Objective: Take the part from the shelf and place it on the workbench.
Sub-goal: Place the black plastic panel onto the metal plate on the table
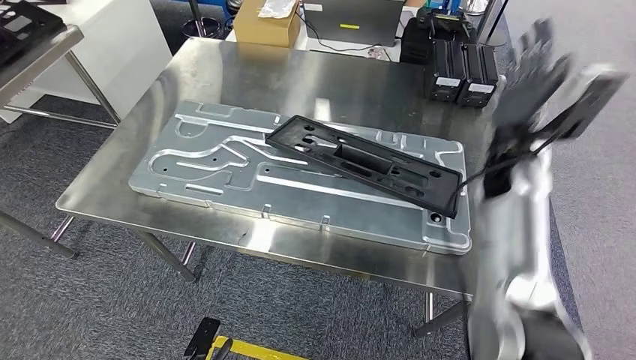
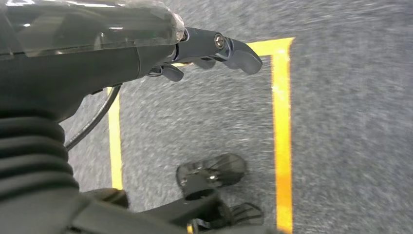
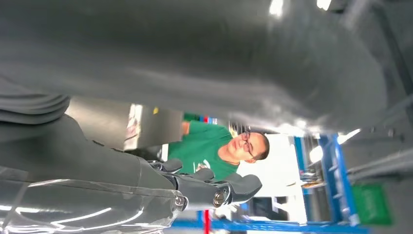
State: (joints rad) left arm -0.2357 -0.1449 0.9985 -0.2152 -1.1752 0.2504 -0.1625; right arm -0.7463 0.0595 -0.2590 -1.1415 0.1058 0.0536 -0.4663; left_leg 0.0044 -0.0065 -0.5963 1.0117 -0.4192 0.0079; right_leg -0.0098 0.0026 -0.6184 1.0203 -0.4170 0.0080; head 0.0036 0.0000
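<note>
A long black frame-shaped part (image 1: 364,161) lies slantwise on a large silver stamped plate (image 1: 217,176), which rests on the steel workbench (image 1: 315,75). The part's right end reaches the plate's right edge. My right hand (image 1: 536,79) is raised above the bench's right edge, blurred, clear of the part, with its fingers apart. Its fingers (image 3: 214,187) hold nothing in the right wrist view. My left hand (image 2: 209,48) hangs over the grey carpet with its fingers loosely extended and nothing in them.
Two black boxes (image 1: 461,71) stand at the bench's far right corner. Behind the bench are a cardboard box (image 1: 266,22) and a laptop (image 1: 352,19). A person in a green shirt (image 3: 209,146) stands near blue racking (image 3: 336,180). Yellow tape (image 2: 282,136) marks the floor.
</note>
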